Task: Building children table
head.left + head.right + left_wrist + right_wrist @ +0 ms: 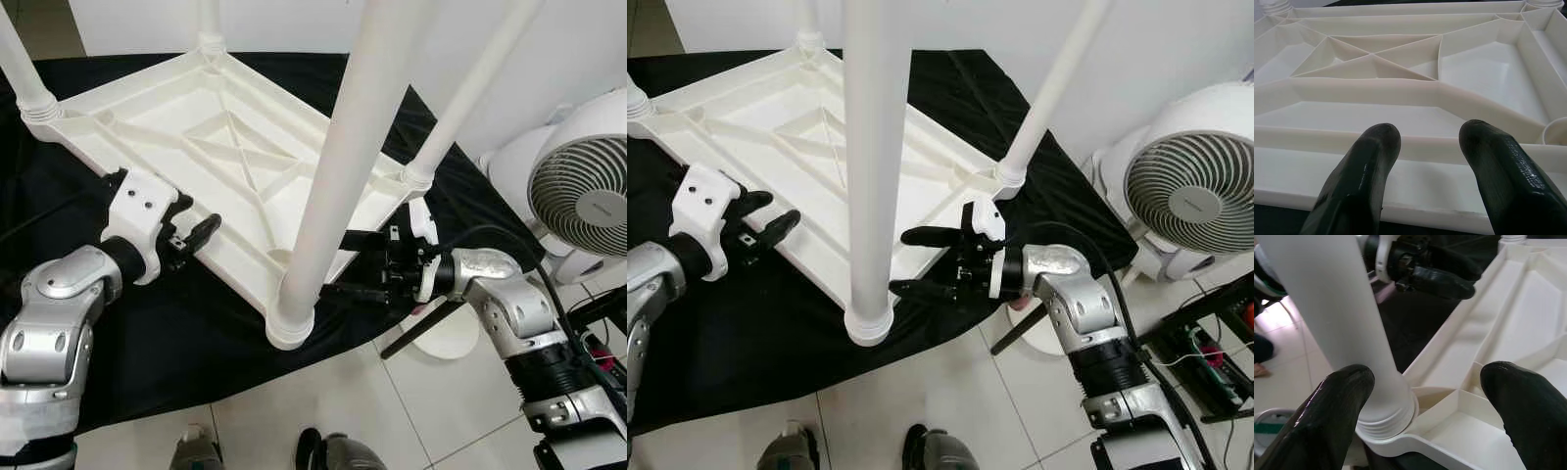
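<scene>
Setting: black cloth (176, 333) over tiled floor, fan (1185, 186) at right.
Table top (225, 147): upside down on cloth, legs pointing up.
Near leg (333, 176): upright, just beside right pincer (921, 262), fingers spread.
Left pincer (196, 235): open, at long edge.
Right wrist view: threaded leg socket between fingers.

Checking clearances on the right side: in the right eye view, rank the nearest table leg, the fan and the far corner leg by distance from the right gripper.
1. Nearest table leg, just to the right gripper's left.
2. Fan, to its right.
3. Far corner leg, top of view.
</scene>
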You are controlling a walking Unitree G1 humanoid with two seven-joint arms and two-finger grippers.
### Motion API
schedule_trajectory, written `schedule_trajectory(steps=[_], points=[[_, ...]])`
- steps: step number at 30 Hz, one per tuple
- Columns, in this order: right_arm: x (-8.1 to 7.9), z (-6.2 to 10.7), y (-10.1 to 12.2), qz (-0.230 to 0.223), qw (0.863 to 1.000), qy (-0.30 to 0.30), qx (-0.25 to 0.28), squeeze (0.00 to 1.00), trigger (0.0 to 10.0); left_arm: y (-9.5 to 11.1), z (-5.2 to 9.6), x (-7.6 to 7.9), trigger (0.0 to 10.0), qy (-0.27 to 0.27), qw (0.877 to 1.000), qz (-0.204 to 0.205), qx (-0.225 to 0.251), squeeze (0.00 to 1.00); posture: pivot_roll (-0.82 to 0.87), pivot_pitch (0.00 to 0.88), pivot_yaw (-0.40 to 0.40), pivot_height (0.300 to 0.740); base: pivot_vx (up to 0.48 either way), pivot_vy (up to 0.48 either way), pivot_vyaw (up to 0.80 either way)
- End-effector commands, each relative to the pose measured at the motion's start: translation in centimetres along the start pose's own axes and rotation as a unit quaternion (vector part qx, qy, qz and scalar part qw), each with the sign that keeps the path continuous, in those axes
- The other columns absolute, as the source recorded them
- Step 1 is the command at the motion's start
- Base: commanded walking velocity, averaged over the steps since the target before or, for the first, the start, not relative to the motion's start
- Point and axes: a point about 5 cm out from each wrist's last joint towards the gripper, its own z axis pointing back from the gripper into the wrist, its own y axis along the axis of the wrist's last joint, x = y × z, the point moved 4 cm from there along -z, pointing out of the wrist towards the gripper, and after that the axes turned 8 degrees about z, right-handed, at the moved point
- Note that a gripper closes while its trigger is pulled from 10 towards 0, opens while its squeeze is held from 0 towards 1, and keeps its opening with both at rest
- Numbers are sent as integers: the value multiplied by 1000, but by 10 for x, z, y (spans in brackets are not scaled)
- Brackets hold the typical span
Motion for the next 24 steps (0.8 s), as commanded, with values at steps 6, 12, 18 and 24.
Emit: schedule_trajectory(steps=[6, 12, 18, 24], points=[[-10, 3, -3, -12, 998, 53, -9, 0, 10000, 1, 3, -11, 10000, 69, 998, -6, 12, 0, 194, 132, -153, 740, 0, 0, 0], [-20, 7, -7, -23, 995, 100, -16, 0, 10000, 0, 3, -13, 10000, 68, 998, -13, 11, 0, 195, 123, -141, 740, 0, 0, 0], [-20, -13, -9, -18, 996, 89, 2, 0, 10000, 2, 2, -14, 10000, 67, 998, -17, 13, 0, 196, 117, -135, 740, 0, 0, 0], [-16, -43, -11, -18, 998, 53, 30, 0, 10000, 3, 1, -13, 10000, 63, 998, -22, 14, 0, 207, 112, -133, 740, 0, 0, 0]])
